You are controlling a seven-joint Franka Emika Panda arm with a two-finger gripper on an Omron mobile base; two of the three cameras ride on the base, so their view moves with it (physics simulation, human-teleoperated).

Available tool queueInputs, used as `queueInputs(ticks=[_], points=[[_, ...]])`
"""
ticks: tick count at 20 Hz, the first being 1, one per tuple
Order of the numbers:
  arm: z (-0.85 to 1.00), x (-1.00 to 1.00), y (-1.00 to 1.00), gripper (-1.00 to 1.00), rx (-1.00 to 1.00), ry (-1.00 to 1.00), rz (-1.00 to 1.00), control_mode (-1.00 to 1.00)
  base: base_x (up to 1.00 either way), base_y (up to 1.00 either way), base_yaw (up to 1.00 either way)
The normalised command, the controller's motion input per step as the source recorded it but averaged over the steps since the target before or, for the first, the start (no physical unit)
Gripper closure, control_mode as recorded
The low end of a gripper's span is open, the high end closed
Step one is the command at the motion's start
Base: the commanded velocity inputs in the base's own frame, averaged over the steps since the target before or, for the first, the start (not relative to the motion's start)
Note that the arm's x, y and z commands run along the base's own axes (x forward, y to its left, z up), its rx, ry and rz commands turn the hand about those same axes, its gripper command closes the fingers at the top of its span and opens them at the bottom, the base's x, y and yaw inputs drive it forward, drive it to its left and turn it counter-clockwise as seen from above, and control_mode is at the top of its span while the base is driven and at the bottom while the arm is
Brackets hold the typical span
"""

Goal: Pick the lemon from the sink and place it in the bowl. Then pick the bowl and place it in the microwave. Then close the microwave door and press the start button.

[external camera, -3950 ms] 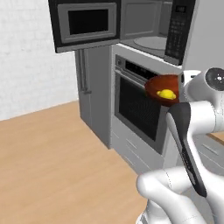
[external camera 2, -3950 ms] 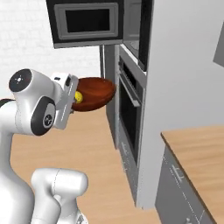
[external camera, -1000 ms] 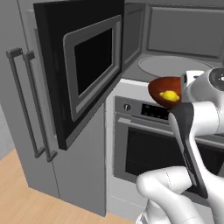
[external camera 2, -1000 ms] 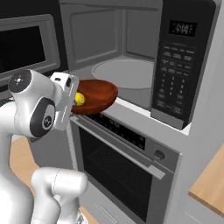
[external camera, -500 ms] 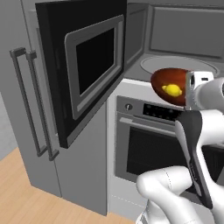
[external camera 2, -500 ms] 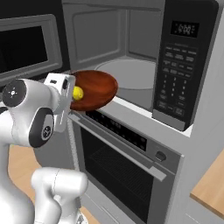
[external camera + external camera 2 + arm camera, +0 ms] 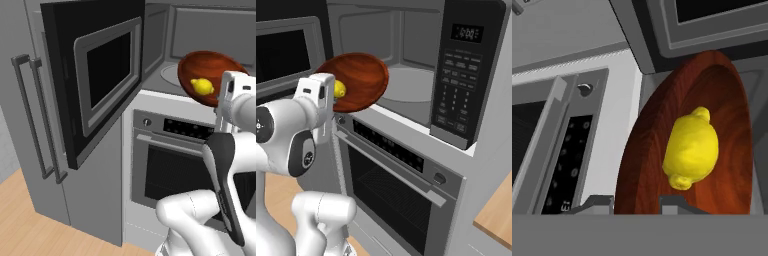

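Clamped on the bowl (image 7: 356,80) rim, gripper (image 7: 636,202) carrying it with lemon (image 7: 692,147) inside, just before the open microwave (image 7: 406,65); tilted, so could spill the lemon.

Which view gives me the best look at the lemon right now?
The hand view: the lemon sits large and whole inside the bowl. The left base view shows it small but unobstructed. In the right base view the white hand hides most of it.
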Motion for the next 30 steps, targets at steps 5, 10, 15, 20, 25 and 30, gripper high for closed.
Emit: queueInputs(ticks=[5,10,15,20,25,30], points=[[0.38,0.46,-0.05,1.0,0.0,0.16,-0.01,-1.0,0.0,0.0,0.0],[0.11,0.66,-0.23,1.0,0.0,0.1,0.0,-1.0,0.0,0.0,0.0],[-0.01,0.75,-0.37,1.0,0.0,0.0,-0.03,-1.0,0.0,0.0,0.0],[-0.01,0.64,-0.46,1.0,0.01,0.01,-0.01,-1.0,0.0,0.0,0.0],[-0.12,0.69,-0.32,1.0,0.0,0.05,0.0,-1.0,0.0,0.0,0.0],[-0.37,0.75,-0.13,1.0,0.0,0.03,0.0,-1.0,0.0,0.0,0.0]])
